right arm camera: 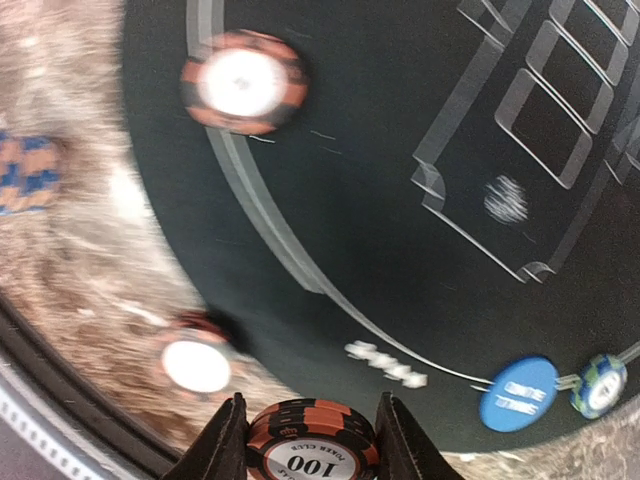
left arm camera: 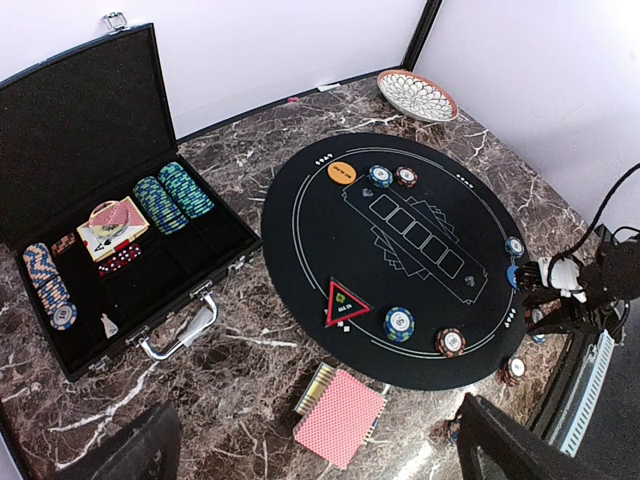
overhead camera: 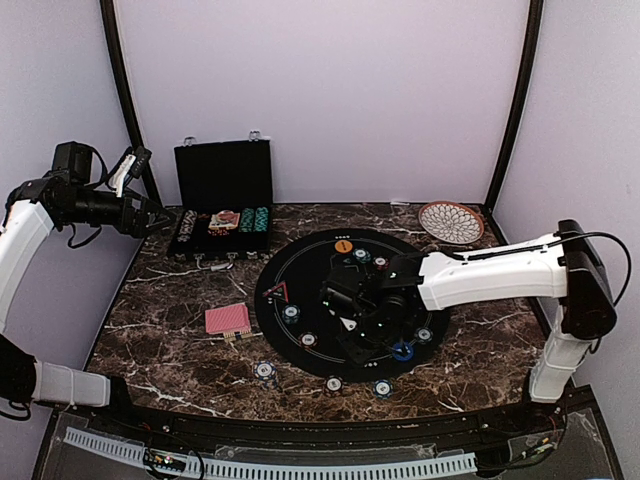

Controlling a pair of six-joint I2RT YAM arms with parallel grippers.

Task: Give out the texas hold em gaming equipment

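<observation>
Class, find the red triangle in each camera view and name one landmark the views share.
Top external: red triangle at the left side of the black mat, up and right of the red-backed cards.
Left wrist: red triangle at the mat's lower edge, left of a blue-edged chip.
Right wrist: not in it.
Shared landmark: the black mat.

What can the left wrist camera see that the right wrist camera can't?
Only the left wrist view shows the open case, the red triangle, the pile of cards and the patterned plate. Only the right wrist view shows an orange chip marked 100, pinched between the right jaws. Both show the black mat and the marble table.
</observation>
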